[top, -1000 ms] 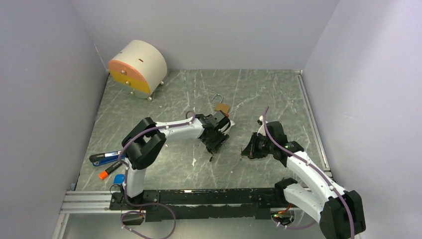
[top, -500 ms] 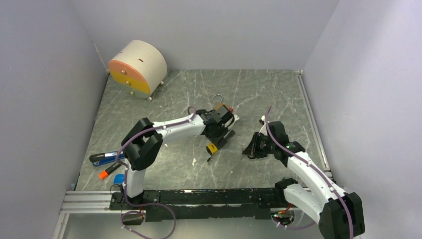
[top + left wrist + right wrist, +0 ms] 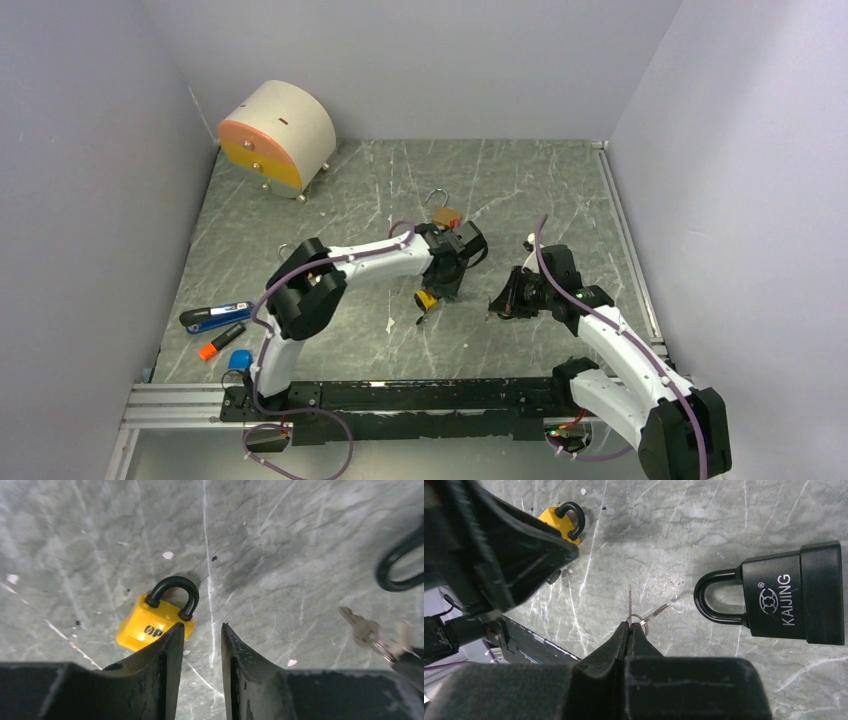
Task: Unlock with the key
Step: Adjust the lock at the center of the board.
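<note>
— Fingers (image 3: pixel 160 670) of the left gripper (image 3: pixel 202 626): how are they set?

— They are seen parted by a narrow gap, matte black and wedge-shaped, with nothing held between them. A small yellow block padlock with a curved black shackle (image 3: pixel 150 625) is found lying flat just beyond the left fingertip, on the grey, white-veined, stone-look tabletop (image 3: pixel 280 540).

— And the key?

— Small flat silver metal keys on a thin wire ring (image 3: pixel 656 612) are pinched at the ring by the right gripper (image 3: pixel 630 625), whose fingers are pressed fully together. The keys are placed between the yellow padlock and a black rectangular padlock marked KAIJING (image 3: pixel 794 592), which is laid flat further right, its rounded shackle turned towards them.
</note>
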{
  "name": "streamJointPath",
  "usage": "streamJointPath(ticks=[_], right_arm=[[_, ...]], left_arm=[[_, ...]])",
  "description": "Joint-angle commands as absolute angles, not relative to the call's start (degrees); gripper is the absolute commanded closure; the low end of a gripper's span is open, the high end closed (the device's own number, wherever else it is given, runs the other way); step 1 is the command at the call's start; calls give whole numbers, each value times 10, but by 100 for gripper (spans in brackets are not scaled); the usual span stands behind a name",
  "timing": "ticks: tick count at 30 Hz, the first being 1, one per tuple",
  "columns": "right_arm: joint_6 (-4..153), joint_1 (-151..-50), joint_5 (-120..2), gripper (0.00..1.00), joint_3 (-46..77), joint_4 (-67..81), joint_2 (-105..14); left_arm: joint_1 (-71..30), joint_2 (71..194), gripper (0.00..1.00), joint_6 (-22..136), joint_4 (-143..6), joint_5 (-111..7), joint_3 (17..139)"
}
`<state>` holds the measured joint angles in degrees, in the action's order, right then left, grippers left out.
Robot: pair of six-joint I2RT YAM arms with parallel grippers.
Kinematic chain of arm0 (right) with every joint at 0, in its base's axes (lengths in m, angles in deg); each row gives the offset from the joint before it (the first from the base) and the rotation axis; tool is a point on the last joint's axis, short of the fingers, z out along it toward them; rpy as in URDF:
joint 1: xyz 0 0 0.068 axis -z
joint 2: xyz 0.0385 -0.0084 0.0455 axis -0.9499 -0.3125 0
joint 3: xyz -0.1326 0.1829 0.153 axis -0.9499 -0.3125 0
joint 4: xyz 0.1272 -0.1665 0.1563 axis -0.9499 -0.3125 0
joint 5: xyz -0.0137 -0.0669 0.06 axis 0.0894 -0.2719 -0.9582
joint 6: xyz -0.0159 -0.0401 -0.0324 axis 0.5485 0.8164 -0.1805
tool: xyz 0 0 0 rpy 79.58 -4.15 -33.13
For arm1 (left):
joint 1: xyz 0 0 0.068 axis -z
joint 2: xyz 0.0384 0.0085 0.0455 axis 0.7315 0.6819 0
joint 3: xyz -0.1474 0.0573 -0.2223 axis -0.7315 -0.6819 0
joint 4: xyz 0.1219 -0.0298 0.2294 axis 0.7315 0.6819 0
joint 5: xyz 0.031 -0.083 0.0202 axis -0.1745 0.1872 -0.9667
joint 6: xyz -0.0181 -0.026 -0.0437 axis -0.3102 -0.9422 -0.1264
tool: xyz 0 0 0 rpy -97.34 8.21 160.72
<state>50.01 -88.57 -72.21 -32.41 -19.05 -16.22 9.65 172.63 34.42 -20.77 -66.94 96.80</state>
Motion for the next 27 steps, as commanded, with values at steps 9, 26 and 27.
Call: streamJointPath(ticks=[9,26,27], right_arm=[[501,-878,-732,100,-333,-190,-144],[498,-877,-738,100,-338,-193,-128],[499,-876,-738,100,-339,-193,-127]], left_arm=[[105,1778,65,251,-158,-735,1017],[103,1747,53,203,-184,-804,1018],[102,1746,53,197,-179,-813,1018]])
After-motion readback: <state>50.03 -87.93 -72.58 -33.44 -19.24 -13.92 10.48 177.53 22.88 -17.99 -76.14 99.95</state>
